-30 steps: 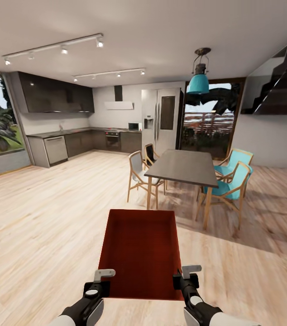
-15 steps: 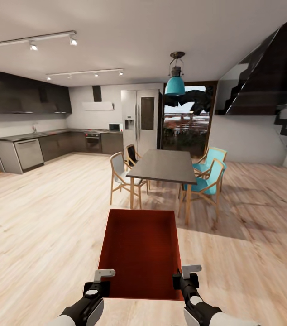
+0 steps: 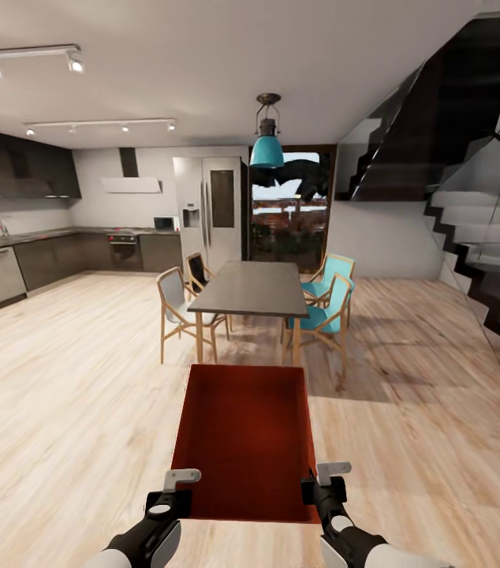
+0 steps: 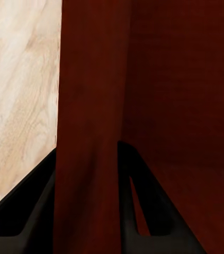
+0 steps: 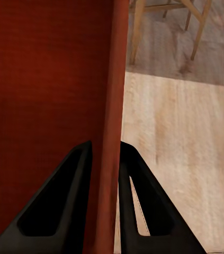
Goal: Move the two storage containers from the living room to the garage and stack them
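Observation:
I carry one orange-red open-top storage container (image 3: 246,442) low in front of me, over the pale wood-plank floor of the living room. My left gripper (image 3: 173,495) is shut on its left wall near the near corner, and my right gripper (image 3: 319,487) is shut on its right wall. In the left wrist view the left gripper (image 4: 86,153) has the red wall (image 4: 90,79) between its black fingers. The right wrist view shows the right gripper (image 5: 105,145) pinching the thin wall (image 5: 114,79) the same way. The garage is out of view.
A dark dining table (image 3: 250,288) with wooden chairs (image 3: 175,304) and teal chairs (image 3: 325,304) stands just ahead of the container. Glass-railed stairs (image 3: 486,260) rise at the right. Kitchen counters (image 3: 13,260) and a fridge (image 3: 210,209) line the far left wall.
The whole view has swung to the right: kitchen and table slid left and the stairs came in. The container and both grippers keep the same place in the view.

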Controlling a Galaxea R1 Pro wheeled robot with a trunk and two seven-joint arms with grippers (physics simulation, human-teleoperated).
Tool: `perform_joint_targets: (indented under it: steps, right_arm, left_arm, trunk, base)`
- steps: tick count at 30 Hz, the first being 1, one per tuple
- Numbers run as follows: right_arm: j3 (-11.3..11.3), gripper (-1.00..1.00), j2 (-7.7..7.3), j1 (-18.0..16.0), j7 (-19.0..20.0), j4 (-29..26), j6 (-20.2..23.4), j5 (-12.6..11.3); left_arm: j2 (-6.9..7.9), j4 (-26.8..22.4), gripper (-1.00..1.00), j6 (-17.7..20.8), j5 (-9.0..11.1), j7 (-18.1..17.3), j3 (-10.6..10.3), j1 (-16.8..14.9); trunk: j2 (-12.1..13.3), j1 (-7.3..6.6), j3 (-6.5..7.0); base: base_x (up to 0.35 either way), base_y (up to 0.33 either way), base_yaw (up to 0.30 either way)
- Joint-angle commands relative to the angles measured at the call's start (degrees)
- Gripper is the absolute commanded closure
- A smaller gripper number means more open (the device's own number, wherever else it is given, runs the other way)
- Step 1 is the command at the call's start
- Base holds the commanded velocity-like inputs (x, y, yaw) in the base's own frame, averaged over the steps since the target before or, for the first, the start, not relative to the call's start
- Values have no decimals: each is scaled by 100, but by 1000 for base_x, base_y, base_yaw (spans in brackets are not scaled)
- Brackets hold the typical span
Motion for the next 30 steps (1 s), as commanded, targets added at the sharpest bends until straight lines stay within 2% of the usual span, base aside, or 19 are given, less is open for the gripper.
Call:
perform_joint_targets:
  steps: [1,30]
  right_arm:
    - [-142,100,3,-11,-62,-3,-346,-128]
    - [-144,100,3,-12,-57,-5,-346,-128]
  left_arm:
    - [3,21,100,4,106,65,-11,3]
    - [3,21,100,4,106,65,-11,4]
  trunk:
    - [-5,0,-6]
    - [-5,0,38]
  base:
    - [0,0,-283]
    - [0,0,-283]
